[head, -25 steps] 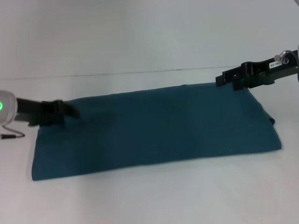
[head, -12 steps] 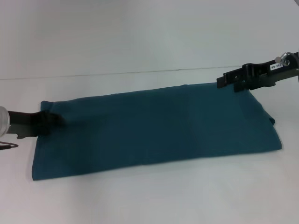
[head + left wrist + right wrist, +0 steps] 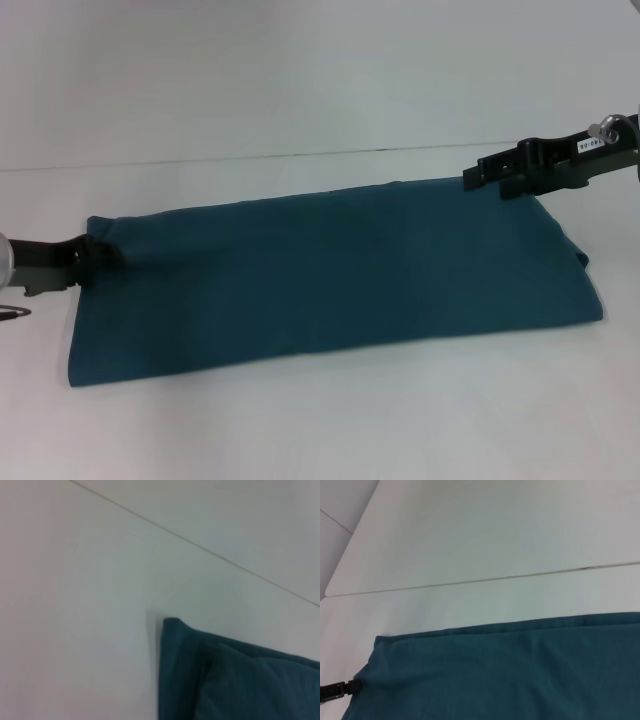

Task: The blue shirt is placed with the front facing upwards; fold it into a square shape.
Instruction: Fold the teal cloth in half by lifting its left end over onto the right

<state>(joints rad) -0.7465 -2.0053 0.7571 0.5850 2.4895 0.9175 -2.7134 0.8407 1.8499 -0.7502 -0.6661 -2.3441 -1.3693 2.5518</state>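
A white table (image 3: 320, 420) holds one blue shirt (image 3: 330, 275), folded into a long band (no lettering showing). The left gripper (image 3: 100, 252) reaches its left edge, the right gripper (image 3: 480, 178) its far right corner; grips unclear.

The blue shirt (image 3: 340, 270) is soft matt cloth of fine, even weave, lying smooth with only faint creases; its folded edge looks thick and doubled in the left wrist view. The table (image 3: 320, 420) is a smooth white surface with a dull sheen. The left gripper (image 3: 95, 255) and the right gripper (image 3: 480, 177) are matt black, hard-looking parts.
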